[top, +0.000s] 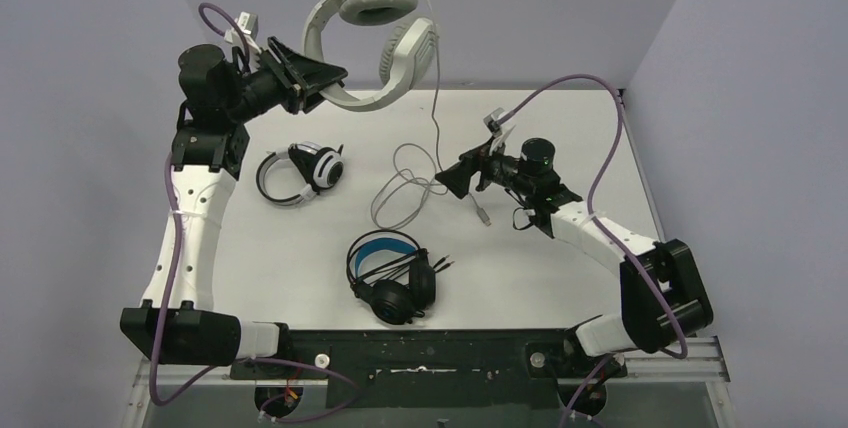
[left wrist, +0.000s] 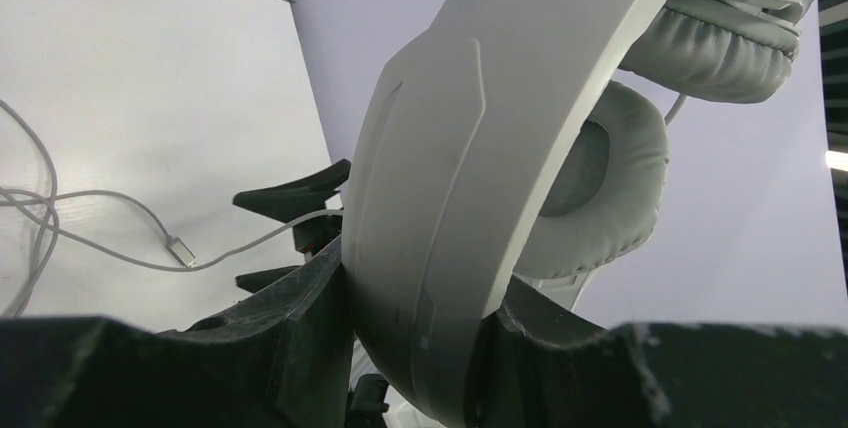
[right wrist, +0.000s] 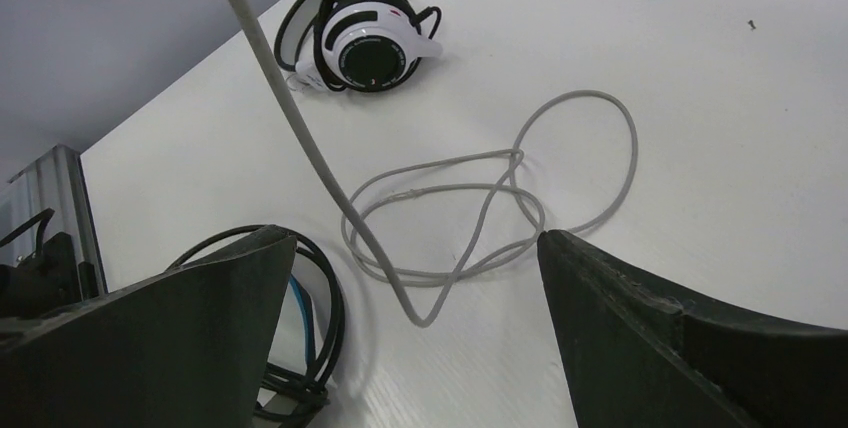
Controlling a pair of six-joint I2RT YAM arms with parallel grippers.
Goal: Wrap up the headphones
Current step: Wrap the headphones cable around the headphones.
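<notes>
The left gripper (top: 325, 83) clamps the white headset (top: 410, 56) by its headband, high above the table's (top: 560, 268) far edge. Its cable (right wrist: 300, 128) hangs to loops on the table, beside the right gripper (top: 450, 176), whose jaws gape empty.

Grey headset (top: 408, 53) is raised off the table at back-left, its pale cable (right wrist: 305, 120) dropping into loose loops mid-table. White/black headset (top: 305, 173) lies left of the loops. Black headset (top: 392, 273), blue-lined band, lies near front centre.
</notes>
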